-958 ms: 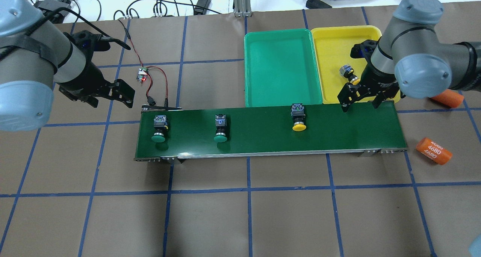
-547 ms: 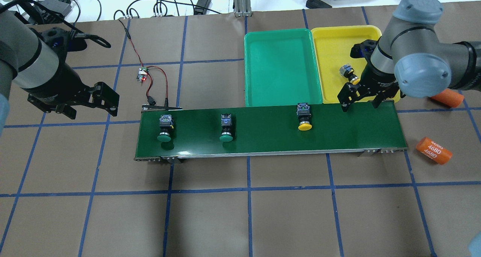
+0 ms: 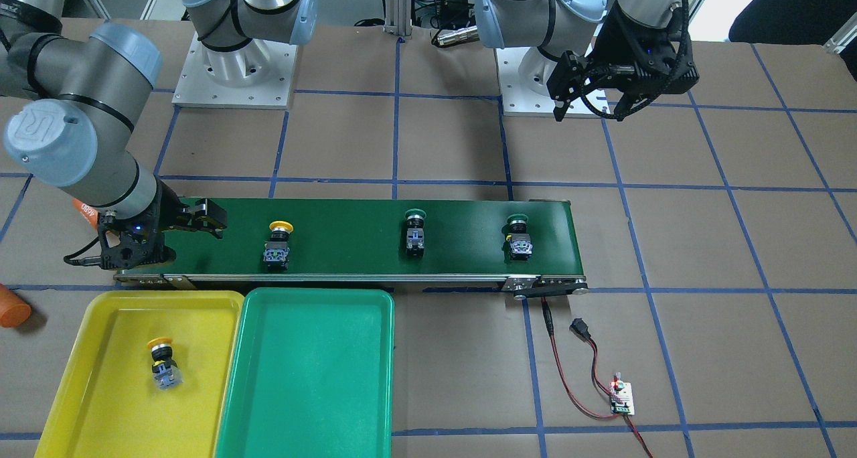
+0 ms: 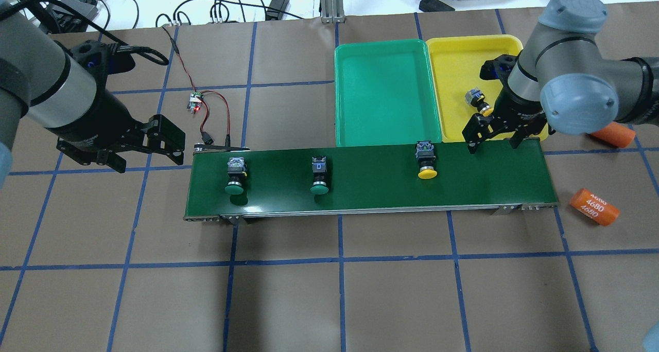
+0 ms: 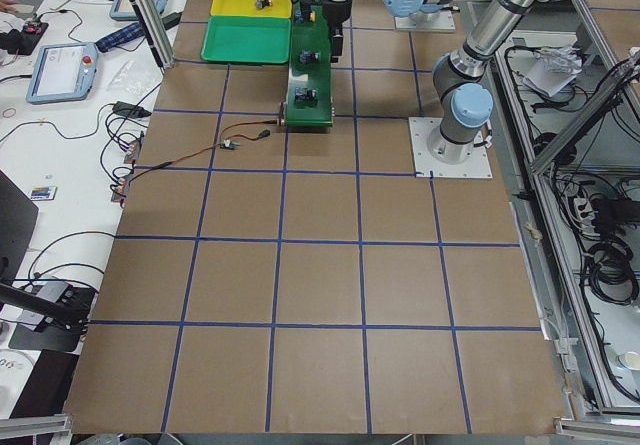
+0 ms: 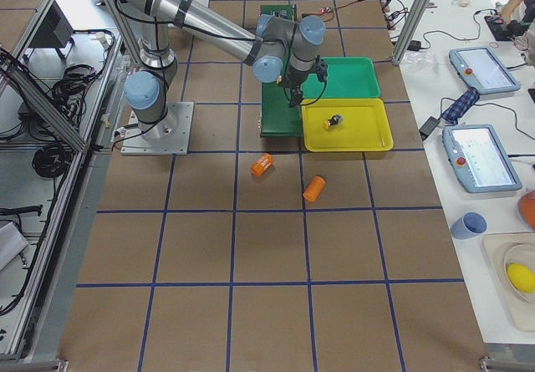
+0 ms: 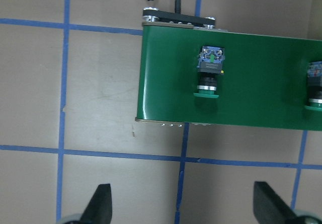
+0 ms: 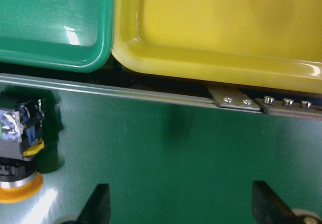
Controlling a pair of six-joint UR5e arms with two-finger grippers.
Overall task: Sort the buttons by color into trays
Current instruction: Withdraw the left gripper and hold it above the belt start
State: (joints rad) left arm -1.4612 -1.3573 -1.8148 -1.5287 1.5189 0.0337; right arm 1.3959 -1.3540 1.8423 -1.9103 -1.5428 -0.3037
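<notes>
two trays sit side by side, long edges touching, just behind the belt's (image 4: 370,192) far edge: green tray (image 4: 386,94), and yellow tray (image 4: 453,64) on the robot's right of it.

three btns lie on the belt, all on their sides w/ caps toward the robot and contact blocks toward the trays. from the robot's left: green btn (image 4: 235,177) near the belt's left end, 2nd green btn (image 4: 318,177) about mid-belt and well apart from the first, then yellow btn (image 4: 427,162) further right, just in front of the green tray's near right corner. 4th btn (image 4: 476,100), yellow cap, lies tilted in the yellow tray, near its middle, close by the r arm's wrist.

r gripper (image 4: 492,145) hangs over the belt's far edge near its right end, right by the yellow tray's near rim. jaws spread wide, nothing in them. its wrist cam shows bare belt between the fingers and the yellow btn off at the frame's left edge, apart from the gripper.

l gripper (image 7: 183,206) is off the belt's left end, over the brown table (image 4: 309,290), also spread wide and holding nothing. its wrist cam looks down on the belt's end w/ the green btn; no contact w/ either.

orange cylinders lie on the table past the belt's right end, one (image 4: 593,206) nearer the robot, one (image 4: 612,134) partly behind the r arm. small circuit board (image 4: 194,101) w/ red & black wires sits behind the belt's left end.
</notes>
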